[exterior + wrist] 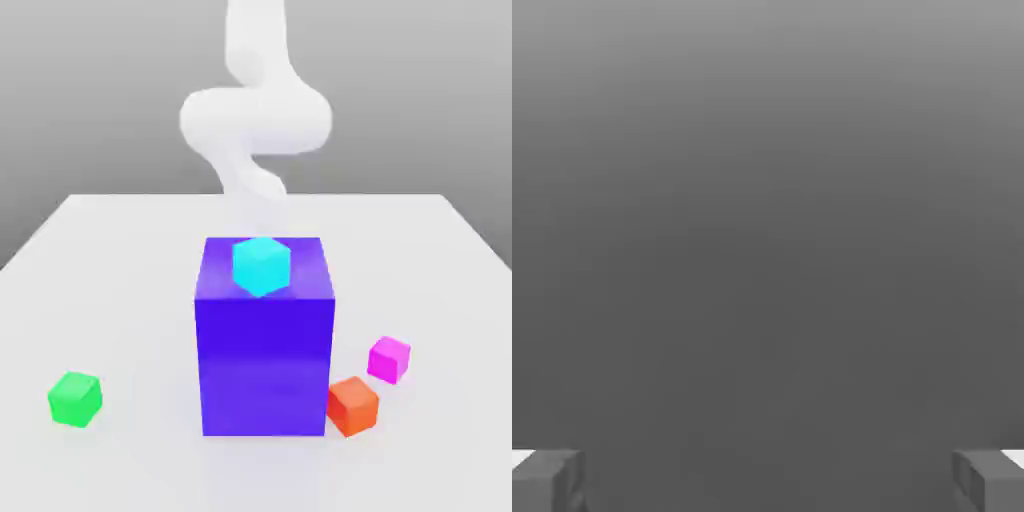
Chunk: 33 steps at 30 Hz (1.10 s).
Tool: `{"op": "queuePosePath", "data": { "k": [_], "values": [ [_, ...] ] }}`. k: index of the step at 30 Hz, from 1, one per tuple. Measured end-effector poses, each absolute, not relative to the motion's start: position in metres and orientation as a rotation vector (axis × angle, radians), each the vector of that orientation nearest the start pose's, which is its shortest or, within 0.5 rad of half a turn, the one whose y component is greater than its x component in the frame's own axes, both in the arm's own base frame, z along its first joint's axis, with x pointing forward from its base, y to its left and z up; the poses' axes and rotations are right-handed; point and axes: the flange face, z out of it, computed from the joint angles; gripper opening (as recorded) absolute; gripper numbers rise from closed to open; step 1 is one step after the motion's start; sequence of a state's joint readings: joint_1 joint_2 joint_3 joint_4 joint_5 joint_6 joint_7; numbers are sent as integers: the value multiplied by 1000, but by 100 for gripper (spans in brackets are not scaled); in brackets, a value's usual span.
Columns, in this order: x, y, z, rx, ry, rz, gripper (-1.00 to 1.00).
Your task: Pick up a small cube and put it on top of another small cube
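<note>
My claw is spread wide and empty; glossy magenta cube right of the large block in the exterior view looks light, stiff, maybe slippery: grip mid-height, opposite faces.

On the table stands a large block, the top cube resting on it. To the exterior view's left lies the lone cube; to its right, the inner cube (just beside the block), with the outer cube farther right and behind.
</note>
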<state>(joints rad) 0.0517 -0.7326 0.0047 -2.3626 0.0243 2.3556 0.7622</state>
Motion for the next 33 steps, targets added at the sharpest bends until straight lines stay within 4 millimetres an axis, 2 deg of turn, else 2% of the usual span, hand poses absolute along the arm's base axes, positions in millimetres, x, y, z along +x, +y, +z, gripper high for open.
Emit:
{"op": "queuePosePath", "data": {
  "k": [2,4,6,9,12,15,20,21,23,30,31,33],
  "values": [
    [395,47,612,-2590,853,-825,0],
    [406,72,563,-2660,763,-730,0],
    [410,98,516,-2724,673,-642,0],
    [404,135,446,-2814,531,-514,0],
    [383,167,379,-2899,381,-390,0],
    [352,192,317,-2978,222,-270,0],
    [281,210,225,-3094,-58,-80,0],
    [265,209,210,-3115,-116,-44,0],
    [252,209,189,-3130,-171,-11,0],
    [247,209,133,-3132,-189,2,0],
    [246,209,128,-3133,-189,1,-100],
    [246,209,128,-3133,-189,1,-100]
  ]
}}
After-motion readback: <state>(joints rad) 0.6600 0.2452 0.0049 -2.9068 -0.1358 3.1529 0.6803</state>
